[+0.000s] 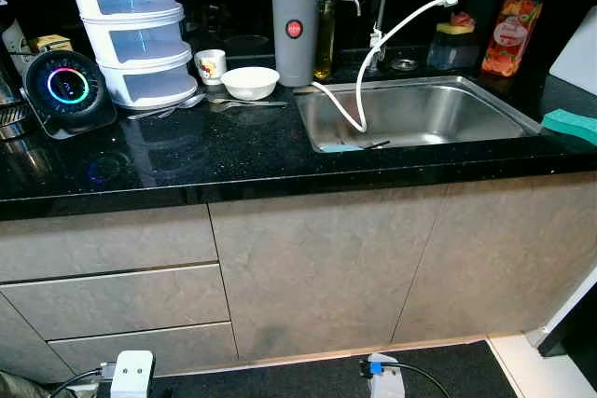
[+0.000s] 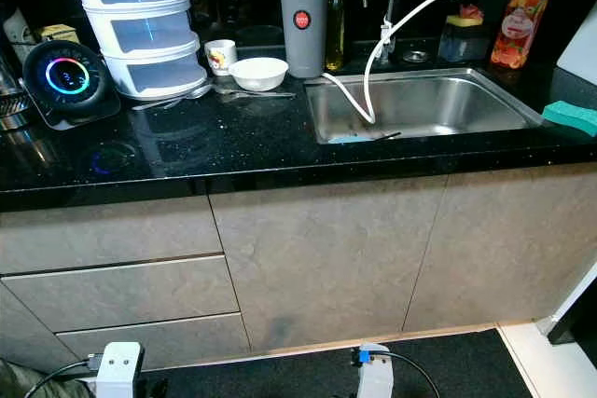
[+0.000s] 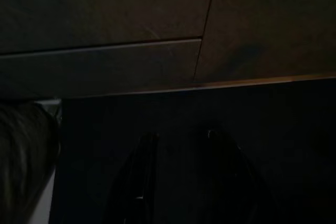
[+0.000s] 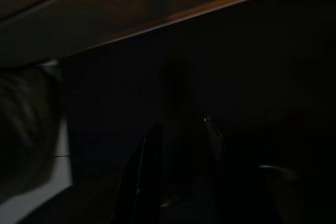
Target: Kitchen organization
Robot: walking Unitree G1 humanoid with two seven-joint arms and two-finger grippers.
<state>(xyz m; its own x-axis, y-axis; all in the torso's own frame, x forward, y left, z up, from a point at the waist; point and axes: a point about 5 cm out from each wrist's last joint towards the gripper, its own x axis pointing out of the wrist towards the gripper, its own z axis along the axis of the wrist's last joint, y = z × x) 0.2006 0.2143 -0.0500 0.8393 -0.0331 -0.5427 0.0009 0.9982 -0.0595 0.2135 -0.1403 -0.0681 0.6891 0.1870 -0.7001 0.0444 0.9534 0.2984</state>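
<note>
Both grippers hang low by the cabinet base, left gripper [image 3: 178, 182] and right gripper [image 4: 176, 177] slightly parted, empty; white bowl [image 1: 249, 82] sits beside the sink [image 1: 504, 100].

Black speckled countertop [image 1: 233, 151], white bowl [image 1: 250, 82], grey canister [image 1: 295, 22] with red dot, teal sponge [image 1: 571, 125], beige mottled cabinet doors [image 1: 326, 267].

very dark: the right hand [image 4: 178, 150], fingers slightly apart, hangs over dark floor [image 4: 252, 66] below cabinet fronts [image 4: 79, 9].
</note>
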